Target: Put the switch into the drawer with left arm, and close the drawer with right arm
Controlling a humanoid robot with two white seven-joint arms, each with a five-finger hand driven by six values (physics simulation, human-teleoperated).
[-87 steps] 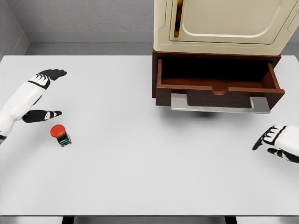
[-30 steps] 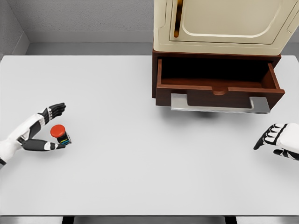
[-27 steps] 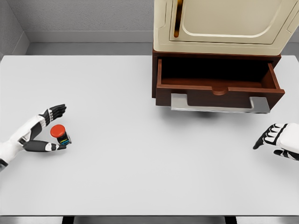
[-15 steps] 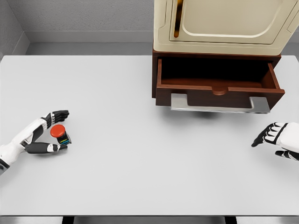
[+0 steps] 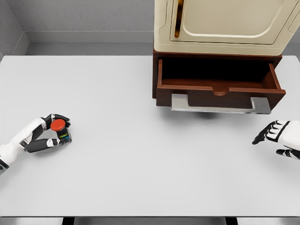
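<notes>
The switch (image 5: 59, 128), a small dark block with a red round button on top, stands at the left of the white table (image 5: 140, 159). My left hand (image 5: 50, 131) is curled around it, fingers over the far side and thumb on the near side. The brown wooden drawer (image 5: 218, 84) stands pulled open under a cream cabinet (image 5: 225, 23), with a grey bar handle (image 5: 220, 105) along its front. My right hand (image 5: 276, 137) hovers low at the right edge, below and right of the handle, fingers relaxed and holding nothing.
The drawer's inside looks dark and bare. A grey wall runs behind the table, and the table's front edge is near the picture's bottom.
My left hand came down beside the switch and its fingers closed round it, nudging it slightly up-left. The right hand rose a little toward the drawer.
</notes>
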